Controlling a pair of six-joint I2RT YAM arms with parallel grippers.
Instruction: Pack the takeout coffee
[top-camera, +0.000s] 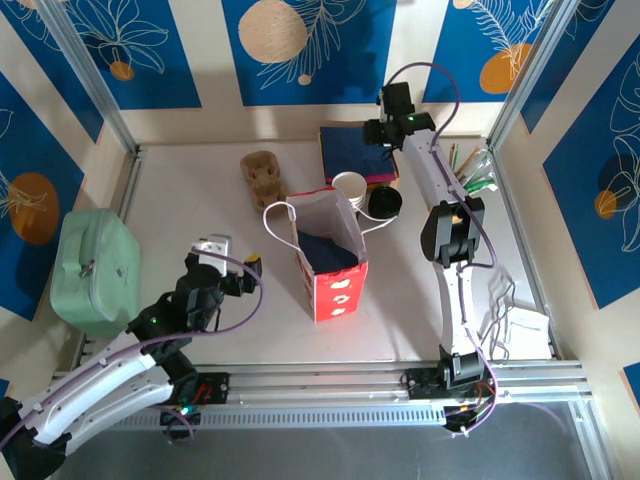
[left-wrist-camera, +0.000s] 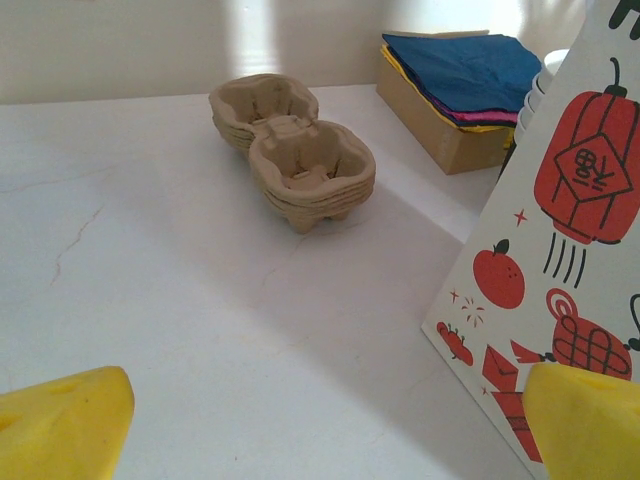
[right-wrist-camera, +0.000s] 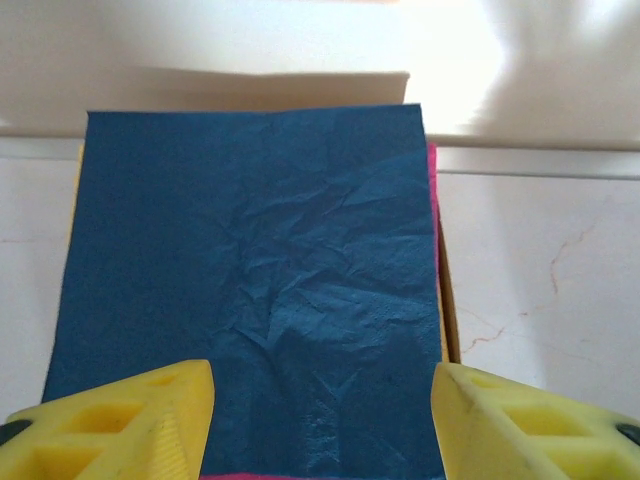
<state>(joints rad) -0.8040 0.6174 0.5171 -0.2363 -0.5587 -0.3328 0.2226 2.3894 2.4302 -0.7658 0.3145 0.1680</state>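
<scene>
The takeout coffee is out of view. A white paper bag with red prints stands open mid-table, something dark blue inside it; its printed side rises just right of my left gripper. My left gripper hovers high over the bare table left of the bag, open and empty. My right gripper hangs at the back over a stack of napkins with a dark blue one on top. Its yellow fingers stand apart with nothing between them.
Stacked pulp cup carriers lie at the back left of the bag. White lidless cups and black lids sit behind the bag. A mint-green case is at the left edge. Stirrers and white papers lie right.
</scene>
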